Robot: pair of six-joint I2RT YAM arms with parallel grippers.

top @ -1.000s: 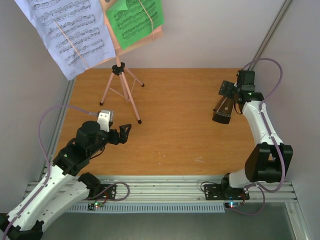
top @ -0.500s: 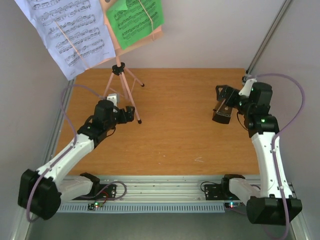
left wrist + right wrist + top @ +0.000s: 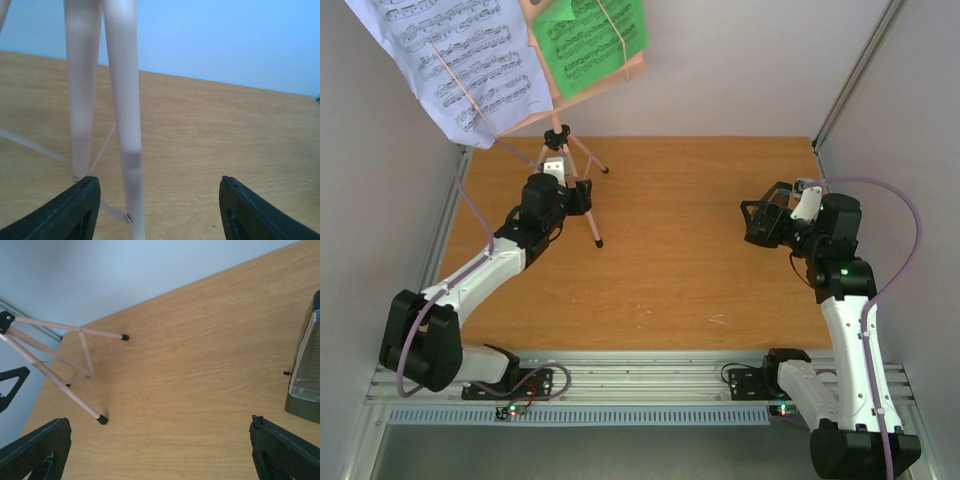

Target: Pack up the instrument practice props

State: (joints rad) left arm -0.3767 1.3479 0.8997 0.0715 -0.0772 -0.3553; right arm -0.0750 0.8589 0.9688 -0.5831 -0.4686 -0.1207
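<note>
Pink music stand [image 3: 557,138] at the table's [image 3: 680,280] far left corner, white sheet [image 3: 450,60] and green sheet [image 3: 588,40] on its desk. It looks light, top-heavy and easily tipped, with thin legs that seem stiff but smooth, so the surest hold is probably high on a leg, near the hub. Left gripper [image 3: 157,200] spread, one leg [image 3: 125,100] between its fingers and not yet pinched; right gripper [image 3: 160,440] wide apart and holding nothing, near the metronome [image 3: 305,370] at the table's right. From above, the right gripper hides most of the metronome, and the desk's top is cut off.
</note>
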